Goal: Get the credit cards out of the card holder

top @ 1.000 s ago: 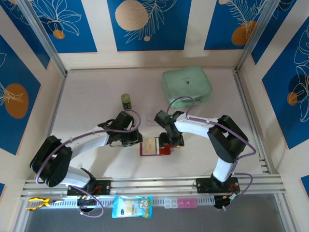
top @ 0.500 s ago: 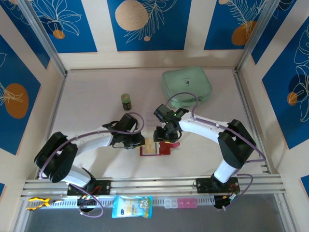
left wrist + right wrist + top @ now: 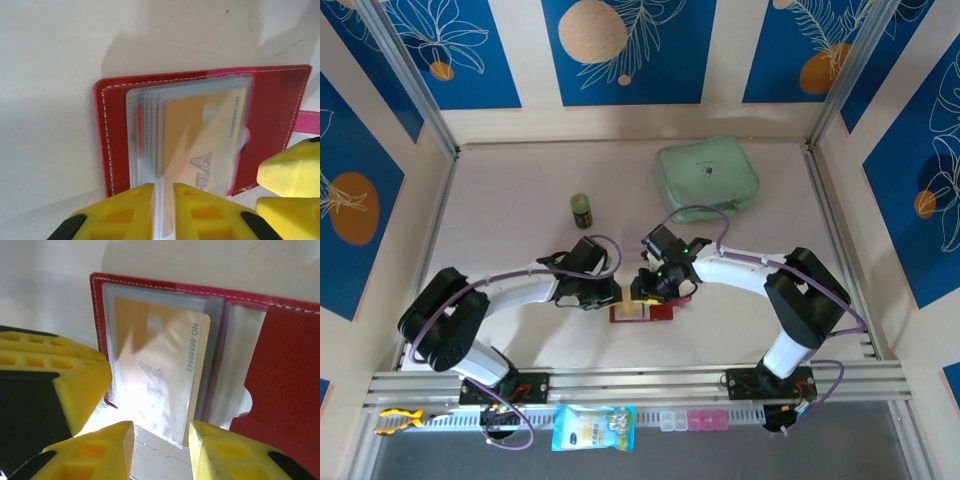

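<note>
— What was the setting?
— A pale tabletop (image 3: 520, 180) walled by blue floral panels (image 3: 620, 50). The card holder (image 3: 642, 311) lay open toward the middle of its near edge.
— And the left gripper (image 3: 163, 192)?
— Pinched almost closed on the edges of the clear sleeves (image 3: 145, 140).
— The right gripper (image 3: 161, 432)?
— Partly spread, one finger at each side of the gold card (image 3: 150, 365) in its sleeve. Whether they touched it, I couldn't tell.
— Anything else?
— A mint-green pouch (image 3: 707, 178) near the far right corner.
</note>
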`<state>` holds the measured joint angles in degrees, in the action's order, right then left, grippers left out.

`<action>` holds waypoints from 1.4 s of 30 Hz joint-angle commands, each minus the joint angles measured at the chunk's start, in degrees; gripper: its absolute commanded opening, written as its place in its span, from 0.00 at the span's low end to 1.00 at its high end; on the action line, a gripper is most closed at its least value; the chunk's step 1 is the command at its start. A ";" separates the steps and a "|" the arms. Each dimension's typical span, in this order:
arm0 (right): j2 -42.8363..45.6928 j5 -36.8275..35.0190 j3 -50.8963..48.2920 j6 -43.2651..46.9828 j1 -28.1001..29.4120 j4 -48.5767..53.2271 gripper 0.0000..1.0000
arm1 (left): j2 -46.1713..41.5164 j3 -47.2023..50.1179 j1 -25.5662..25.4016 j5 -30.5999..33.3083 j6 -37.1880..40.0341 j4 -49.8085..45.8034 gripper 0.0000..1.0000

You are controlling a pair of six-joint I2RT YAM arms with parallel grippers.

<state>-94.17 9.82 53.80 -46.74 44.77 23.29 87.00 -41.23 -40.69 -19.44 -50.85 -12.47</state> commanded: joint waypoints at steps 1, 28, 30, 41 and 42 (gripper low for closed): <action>0.30 3.63 -1.96 -1.14 -0.63 -4.26 0.33 | 0.98 1.06 -0.54 -0.43 0.98 -0.21 0.16; -3.11 2.70 -3.67 -0.38 -1.44 -5.88 0.24 | 0.98 2.21 -0.59 1.04 0.61 -0.98 0.13; -3.10 1.95 -3.77 -0.36 -1.49 -5.43 0.23 | 0.94 2.12 -0.60 1.08 0.60 -1.06 0.14; -1.98 -0.98 -3.31 0.77 -1.53 -2.65 0.22 | 0.54 2.21 -0.61 1.00 0.40 -0.67 0.14; -1.63 -1.37 -3.31 0.87 -1.65 -2.31 0.22 | 0.59 2.21 -0.53 1.01 0.41 -0.70 0.14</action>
<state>-96.57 10.70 50.85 -46.78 43.57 17.61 87.61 -40.10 -40.75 -19.42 -50.68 -11.75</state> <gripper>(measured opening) 0.226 0.136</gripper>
